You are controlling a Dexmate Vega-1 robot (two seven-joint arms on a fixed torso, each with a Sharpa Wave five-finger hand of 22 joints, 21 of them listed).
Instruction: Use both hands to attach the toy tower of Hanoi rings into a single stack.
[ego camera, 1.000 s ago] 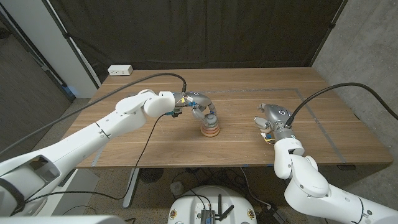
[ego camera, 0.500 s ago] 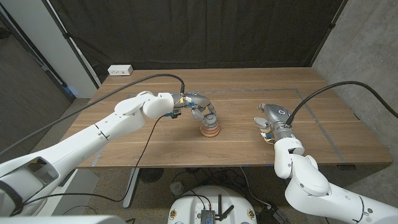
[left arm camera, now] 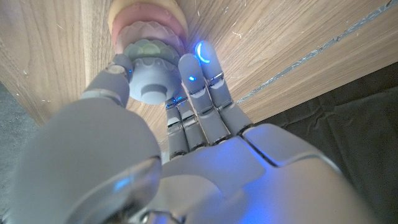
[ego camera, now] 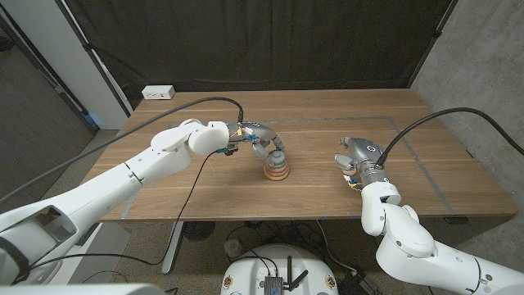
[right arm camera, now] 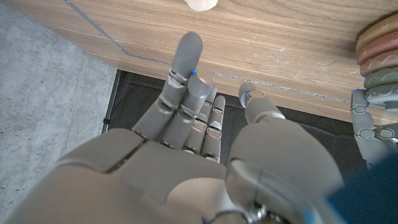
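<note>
Wooden tabletop point(ego camera: 205, 192) under both arms, dark curtain point(ego camera: 262, 41) behind, white power strip point(ego camera: 158, 93) at the far left edge. Left arm point(ego camera: 123, 176) stretched across from the near left corner, a black cable point(ego camera: 196, 102) arching over it. Right arm point(ego camera: 401, 238) bent up from the near right corner. Right hand point(ego camera: 360, 161) well apart from the rings, empty, fingers point(right arm camera: 185, 56) partly curled and a little spread, standing over the tabletop. Left hand point(ego camera: 260, 141) near the tabletop's middle, set on top of the ring stack point(ego camera: 277, 167), thumb and fingers point(left arm camera: 205, 65) grasping the grey-blue top piece point(left arm camera: 153, 78). Stack upright on the wood just left of centre: grey-blue cap uppermost, green ring point(left arm camera: 149, 48) below it, pink and orange rings point(ego camera: 277, 173) beneath. In the right wrist view, the same stack point(right arm camera: 379, 53) at the frame's edge with the left hand's fingertips on it.
</note>
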